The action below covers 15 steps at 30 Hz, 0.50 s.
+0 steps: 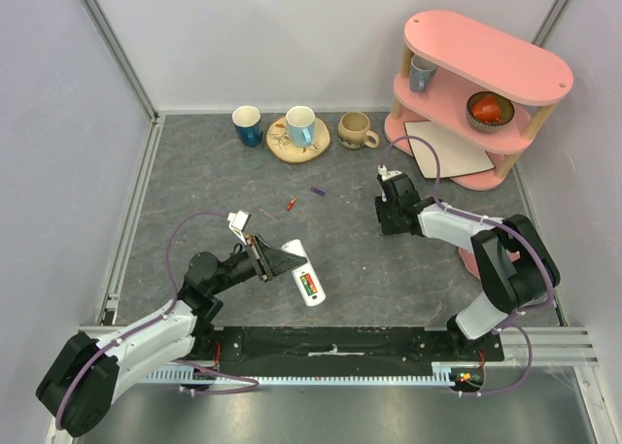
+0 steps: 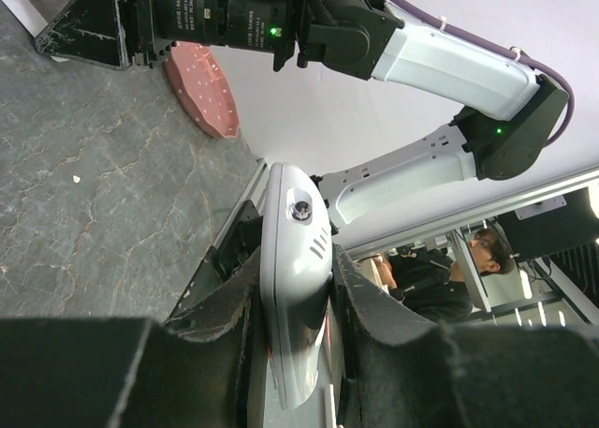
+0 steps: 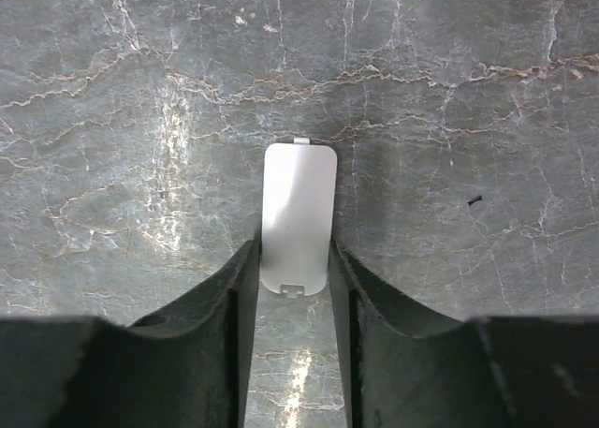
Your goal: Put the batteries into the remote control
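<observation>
My left gripper [image 1: 275, 260] is shut on the upper end of the white remote control [image 1: 316, 291], which lies with its back up and compartment open. A red-orange and a green battery [image 1: 309, 284] sit in it. In the left wrist view the remote [image 2: 292, 224] is pinched between the fingers [image 2: 379, 325]. A loose red-orange battery [image 1: 290, 204] and a purple one [image 1: 317, 190] lie on the table's middle. My right gripper [image 1: 392, 187] is low over the table, shut on a small white battery cover [image 3: 298, 203].
A blue cup [image 1: 247, 125], a cup on a wooden coaster [image 1: 300, 126] and a beige mug [image 1: 356, 130] stand at the back. A pink shelf [image 1: 486, 60] at the back right holds a cup, a bowl and a white square card [image 1: 449, 150].
</observation>
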Motion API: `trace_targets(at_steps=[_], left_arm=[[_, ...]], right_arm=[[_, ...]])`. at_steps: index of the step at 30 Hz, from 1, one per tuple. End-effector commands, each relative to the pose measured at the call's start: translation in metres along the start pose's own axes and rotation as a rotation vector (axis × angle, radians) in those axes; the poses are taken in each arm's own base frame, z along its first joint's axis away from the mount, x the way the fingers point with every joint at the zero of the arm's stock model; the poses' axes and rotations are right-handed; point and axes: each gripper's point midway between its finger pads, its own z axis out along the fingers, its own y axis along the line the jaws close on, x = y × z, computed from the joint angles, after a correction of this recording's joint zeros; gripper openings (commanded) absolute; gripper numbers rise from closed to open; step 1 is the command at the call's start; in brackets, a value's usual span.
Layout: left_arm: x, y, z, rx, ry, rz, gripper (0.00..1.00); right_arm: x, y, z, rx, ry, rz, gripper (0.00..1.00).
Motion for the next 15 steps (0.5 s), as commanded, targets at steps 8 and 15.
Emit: trace_targets(at_steps=[8, 15], left_arm=[[-0.007, -0.016, 0.005, 0.062, -0.012, 0.051, 0.02], [-0.015, -0.014, 0.011, 0.044, -0.038, 0.05, 0.02]], right_arm=[[0.013, 0.009, -0.006, -0.052, 0.018, 0.048, 0.3], [-0.011, 0.016, -0.041, -0.097, -0.079, 0.076, 0.22]])
